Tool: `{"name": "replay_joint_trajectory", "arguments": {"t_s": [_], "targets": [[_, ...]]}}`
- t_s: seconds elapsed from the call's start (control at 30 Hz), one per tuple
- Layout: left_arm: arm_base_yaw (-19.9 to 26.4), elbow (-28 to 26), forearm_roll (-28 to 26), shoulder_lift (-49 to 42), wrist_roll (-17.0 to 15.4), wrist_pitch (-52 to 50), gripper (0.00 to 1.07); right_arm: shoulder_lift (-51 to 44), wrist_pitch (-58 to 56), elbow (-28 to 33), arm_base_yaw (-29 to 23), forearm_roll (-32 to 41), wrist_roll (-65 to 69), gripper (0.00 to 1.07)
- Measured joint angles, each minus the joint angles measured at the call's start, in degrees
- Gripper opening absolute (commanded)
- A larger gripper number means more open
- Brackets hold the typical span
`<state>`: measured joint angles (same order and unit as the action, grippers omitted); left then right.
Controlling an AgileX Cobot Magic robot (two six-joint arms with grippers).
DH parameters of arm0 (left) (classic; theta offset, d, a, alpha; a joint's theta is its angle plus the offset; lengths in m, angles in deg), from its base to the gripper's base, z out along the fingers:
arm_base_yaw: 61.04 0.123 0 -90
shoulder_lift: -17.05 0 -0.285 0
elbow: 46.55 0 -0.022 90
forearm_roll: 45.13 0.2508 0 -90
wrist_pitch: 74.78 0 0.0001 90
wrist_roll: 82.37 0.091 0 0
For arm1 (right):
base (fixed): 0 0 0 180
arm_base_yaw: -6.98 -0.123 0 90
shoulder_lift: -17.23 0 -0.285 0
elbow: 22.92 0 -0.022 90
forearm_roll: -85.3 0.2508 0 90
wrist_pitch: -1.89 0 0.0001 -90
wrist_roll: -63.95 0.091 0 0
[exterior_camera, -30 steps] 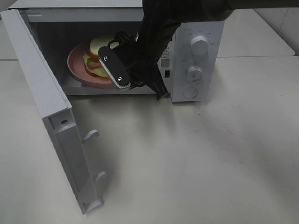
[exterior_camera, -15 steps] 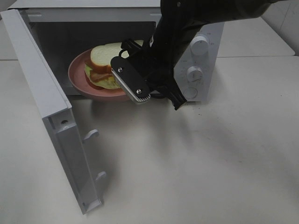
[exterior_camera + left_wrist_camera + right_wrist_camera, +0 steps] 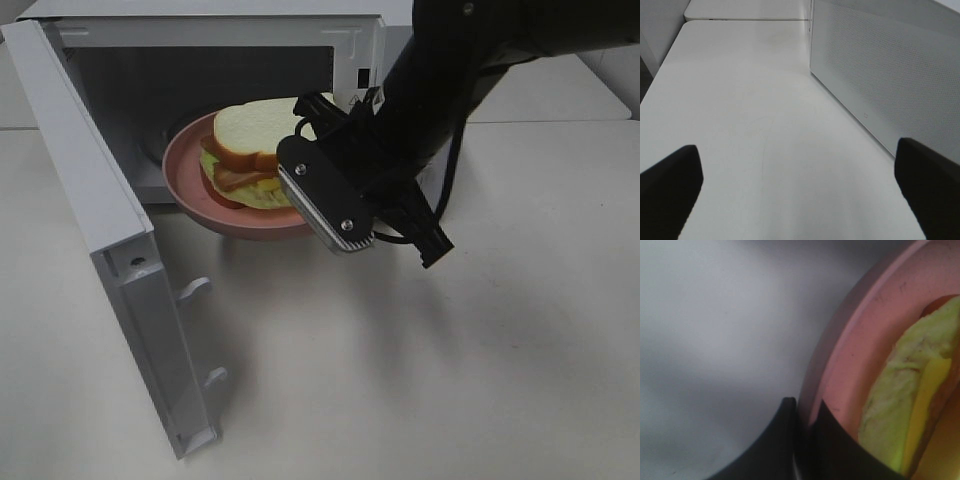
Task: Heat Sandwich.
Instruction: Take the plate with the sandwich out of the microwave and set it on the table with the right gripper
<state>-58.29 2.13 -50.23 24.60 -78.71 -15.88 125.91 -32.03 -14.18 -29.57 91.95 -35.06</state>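
Pinching the pink plate (image 3: pixel 200 205) by its rim, right gripper (image 3: pixel 318 195) jaws are keeping the sandwich (image 3: pixel 255 150) level at the microwave (image 3: pixel 200 60) mouth.

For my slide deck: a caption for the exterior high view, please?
Right gripper clamps pink plate rim, sandwich aboard, at open microwave.

I can read no text in my views; the microwave (image 3: pixel 230 60) shows no legible label or number.

The sandwich (image 3: pixel 250 150) is lying on the plate (image 3: pixel 185 185), which is projecting from the microwave (image 3: pixel 200 30) over the tabletop (image 3: pixel 400 380).
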Motion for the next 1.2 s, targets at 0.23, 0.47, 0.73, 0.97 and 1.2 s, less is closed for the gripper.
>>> {"name": "replay_joint_trajectory", "arguments": {"t_s": [0.23, 0.47, 0.73, 0.97, 1.2], "targets": [[0.0, 0.0, 0.0, 0.0, 0.0, 0.0, 1.01, -5.2, 0.1, 5.7, 0.0, -0.6, 1.7, 0.0], [0.0, 0.0, 0.0, 0.0, 0.0, 0.0, 1.01, -11.7, 0.1, 12.8, 0.0, -2.0, 2.3, 0.0], [0.0, 0.0, 0.0, 0.0, 0.0, 0.0, 1.01, -17.7, 0.1, 18.6, 0.0, -2.1, 4.8, 0.0], [0.0, 0.0, 0.0, 0.0, 0.0, 0.0, 1.01, -23.0, 0.1, 23.2, 0.0, -2.2, 7.8, 0.01], [0.0, 0.0, 0.0, 0.0, 0.0, 0.0, 1.01, -28.4, -0.5, 27.9, 0.0, -5.1, 12.3, 0.0]]}}
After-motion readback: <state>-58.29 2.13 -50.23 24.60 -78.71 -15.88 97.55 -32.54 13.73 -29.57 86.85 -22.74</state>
